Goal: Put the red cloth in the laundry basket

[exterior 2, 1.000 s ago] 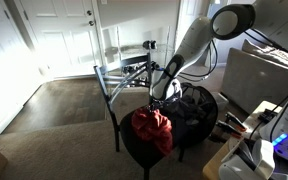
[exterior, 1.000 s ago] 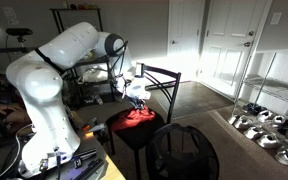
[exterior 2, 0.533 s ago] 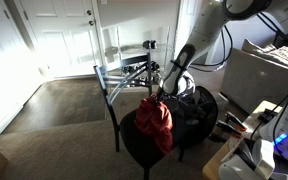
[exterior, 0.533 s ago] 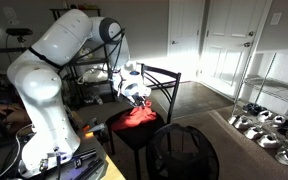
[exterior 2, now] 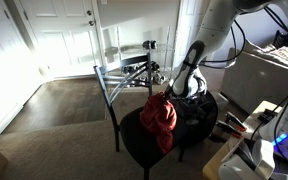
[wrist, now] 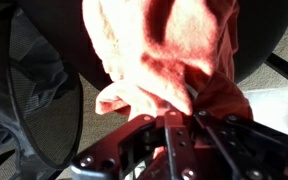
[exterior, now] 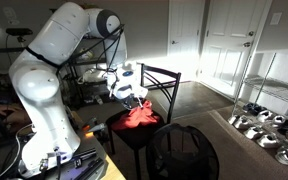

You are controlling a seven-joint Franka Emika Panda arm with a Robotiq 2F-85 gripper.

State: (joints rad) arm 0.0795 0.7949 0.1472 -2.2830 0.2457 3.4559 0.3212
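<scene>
The red cloth (exterior: 137, 116) hangs from my gripper (exterior: 136, 98) above a black chair (exterior: 124, 133). In an exterior view the cloth (exterior 2: 161, 118) droops below the gripper (exterior 2: 170, 93), its lower end on the chair seat (exterior 2: 144, 148). The wrist view shows the cloth (wrist: 174, 55) bunched between the gripper's fingers (wrist: 179, 108), which are shut on it. The black mesh laundry basket (exterior: 182, 150) stands beside the chair; it also shows in an exterior view (exterior 2: 196, 108) and at the left of the wrist view (wrist: 29, 95).
The chair's black-framed back stands behind the seat. A rack with shoes (exterior: 264, 125) lines one wall. Doors (exterior: 224, 40) are at the back. A grey sofa (exterior 2: 259, 75) and the robot's base (exterior: 44, 130) are close by.
The gripper has risen with the red cloth, lifting part of it up off the chair, and shifted toward the basket side. The arm's upper joints have swung upward.
</scene>
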